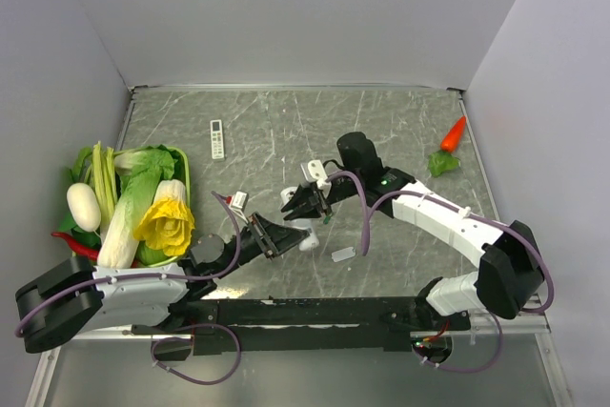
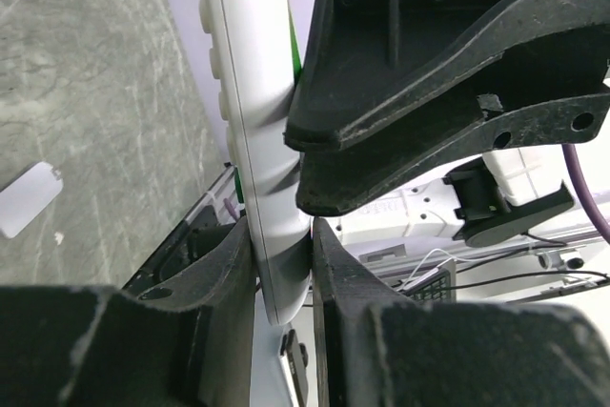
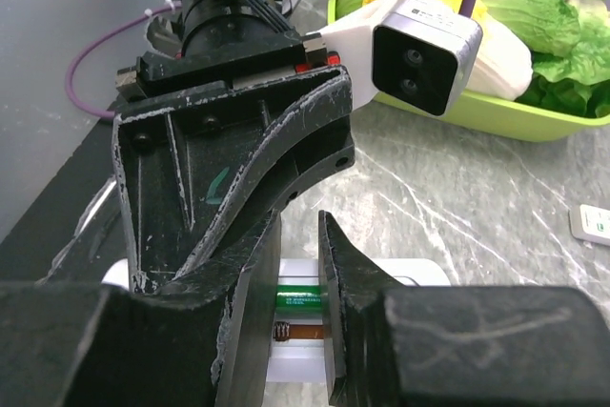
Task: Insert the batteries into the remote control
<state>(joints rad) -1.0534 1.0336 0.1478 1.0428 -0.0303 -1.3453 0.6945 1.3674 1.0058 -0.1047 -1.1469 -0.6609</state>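
Remote control [image 1: 307, 235] in plain white plastic, rounded at the ends, over the front middle of the table [image 1: 286, 131], back open. Pinched by 1 long edge between the pressed-in fingers of the left gripper [image 2: 282, 253]. 1 green battery [image 3: 300, 300] lying in the open bay, fine print along its side too small to read; next to it a bare slot with a coppery contact. Right gripper [image 3: 299, 235] directly over the bay, black scuffed fingers set narrowly to either side of the battery; gripping it or merely straddling it, cannot tell. Loose white back cover [image 1: 343, 254] flat on the table just beside the remote. Farther back, a slim white remote [image 1: 217, 138] with button rows, no lettering legible. Tabletop grey-green, stone-patterned with pale veins, metal-edged, closed in on 3 sides by plain pale walls [image 1: 286, 16]. At the left, a lime plastic tray [image 1: 184, 171] heaped with leafy vegetables; at the far right, an orange carrot [image 1: 454, 133]. Purple cables [image 1: 367, 221] looped along both arms.
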